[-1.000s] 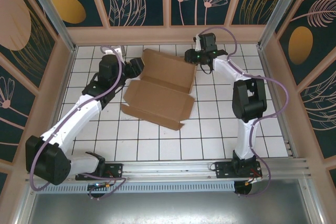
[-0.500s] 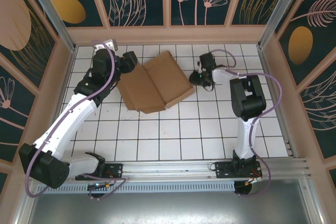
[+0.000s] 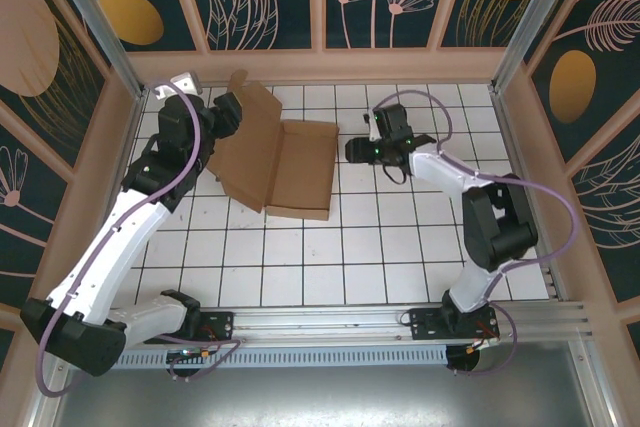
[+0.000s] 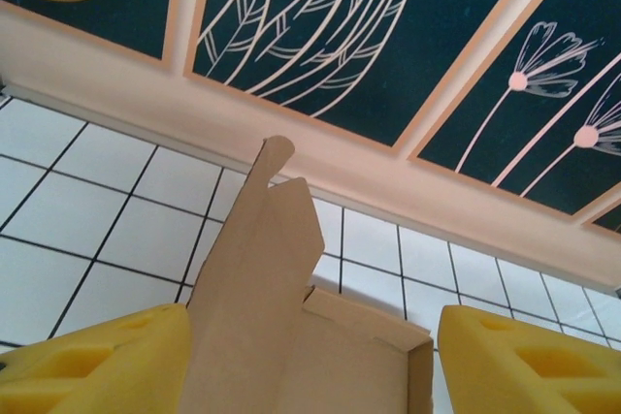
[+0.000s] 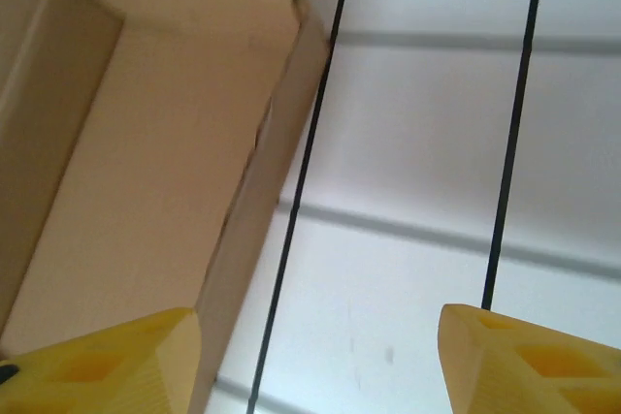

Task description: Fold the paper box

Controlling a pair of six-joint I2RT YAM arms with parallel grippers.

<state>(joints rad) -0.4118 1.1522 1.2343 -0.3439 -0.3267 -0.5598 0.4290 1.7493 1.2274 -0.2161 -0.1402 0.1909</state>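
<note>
The paper box (image 3: pixel 300 167) has swung round and slid toward the far left of the table (image 3: pixel 400 247). Its left panel now stands tilted up below the left gripper (image 3: pixel 228 113). That gripper's jaws are spread wide, and the raised cardboard sits beyond them, not touching. The right gripper (image 3: pixel 356 150) has just let go; its jaws gape with nothing between them, just beside the box's right wall. To my eye the folding has only begun, with most flaps not yet tucked.
</note>
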